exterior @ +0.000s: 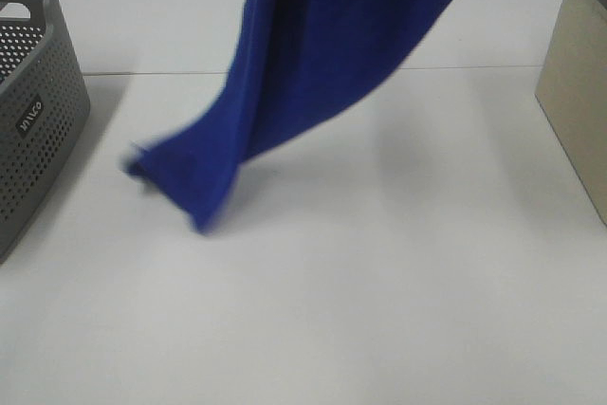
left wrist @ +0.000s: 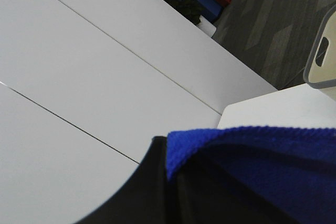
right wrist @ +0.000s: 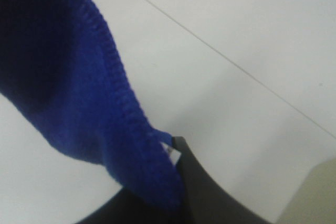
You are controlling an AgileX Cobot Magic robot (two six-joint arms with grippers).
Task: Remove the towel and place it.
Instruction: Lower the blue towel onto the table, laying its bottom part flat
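The towel (exterior: 322, 54), a deep blue cloth, hangs from above the top edge of the exterior high view and drapes down to the left. Its blurred lowest corner (exterior: 194, 211) is at or just over the white table (exterior: 398, 310). Neither gripper shows in that view. In the left wrist view the towel's hem (left wrist: 252, 145) runs into my dark left gripper (left wrist: 163, 192), which is shut on it. In the right wrist view the towel (right wrist: 68, 93) ends with a small white tag (right wrist: 172, 151) at my right gripper (right wrist: 181, 187), also shut on the cloth.
A grey perforated basket (exterior: 38, 111) stands at the table's left edge. A beige box (exterior: 579, 92) stands at the right edge, and its corner (right wrist: 315, 198) shows in the right wrist view. A seam (exterior: 474, 68) crosses the tabletop behind the towel.
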